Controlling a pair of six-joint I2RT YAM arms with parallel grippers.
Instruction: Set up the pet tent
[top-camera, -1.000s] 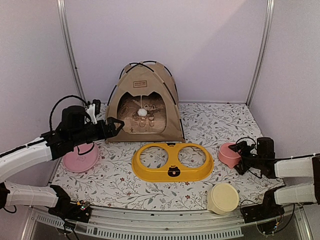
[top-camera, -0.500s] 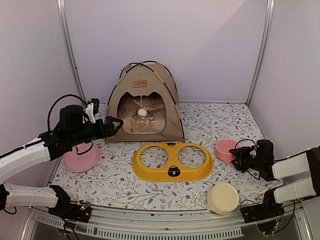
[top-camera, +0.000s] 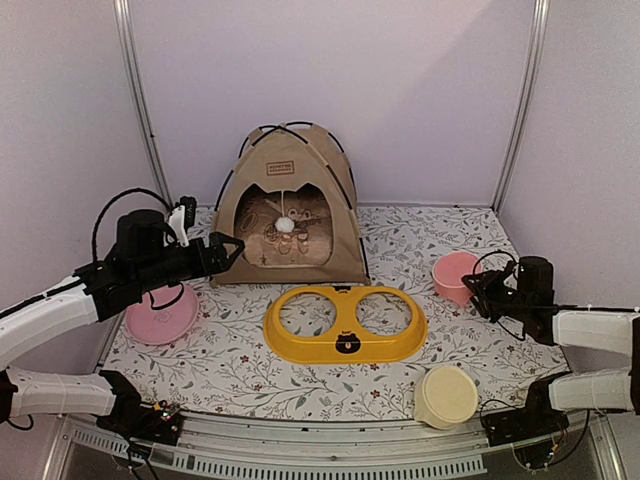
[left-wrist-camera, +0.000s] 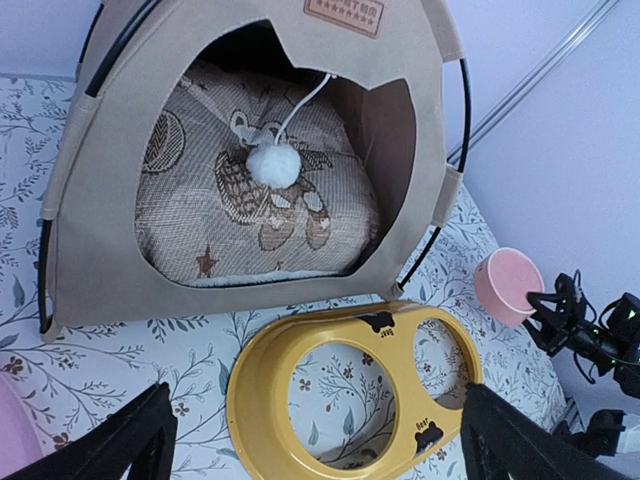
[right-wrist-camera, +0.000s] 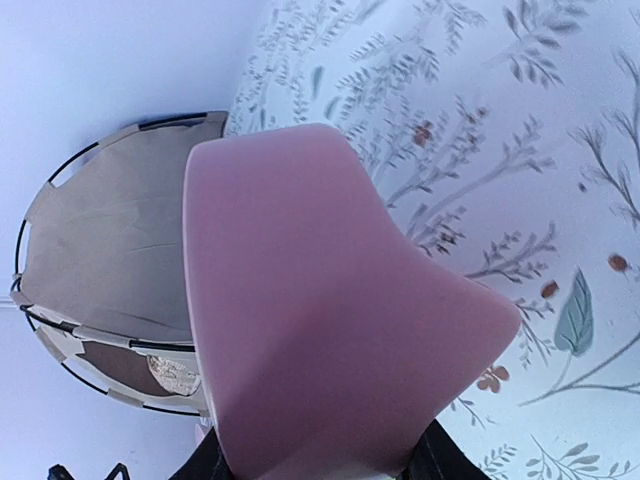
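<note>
Tent (top-camera: 290, 205) stands at the back of the mat (top-camera: 420, 235).
One tan fabric dome, black poles (left-wrist-camera: 467, 110), fluffy pom-pom (left-wrist-camera: 274, 165), bear-print cushion (left-wrist-camera: 200, 200); one yellow two-hole feeder (top-camera: 345, 322); one cream tub (top-camera: 446, 396); two pink bowls: left bowl (top-camera: 160, 320) free, right bowl (top-camera: 455, 275) clamped in right gripper (top-camera: 477, 290). Left gripper (top-camera: 230, 252) gapes empty.

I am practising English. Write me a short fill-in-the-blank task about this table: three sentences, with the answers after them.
1. The yellow feeder frame in front of the pet tent has ___ round holes.
2. The pom-pom hanging in the tent's doorway is ___.
3. The small bowl held by the right gripper is ___.
Missing words: two; white; pink.
</note>
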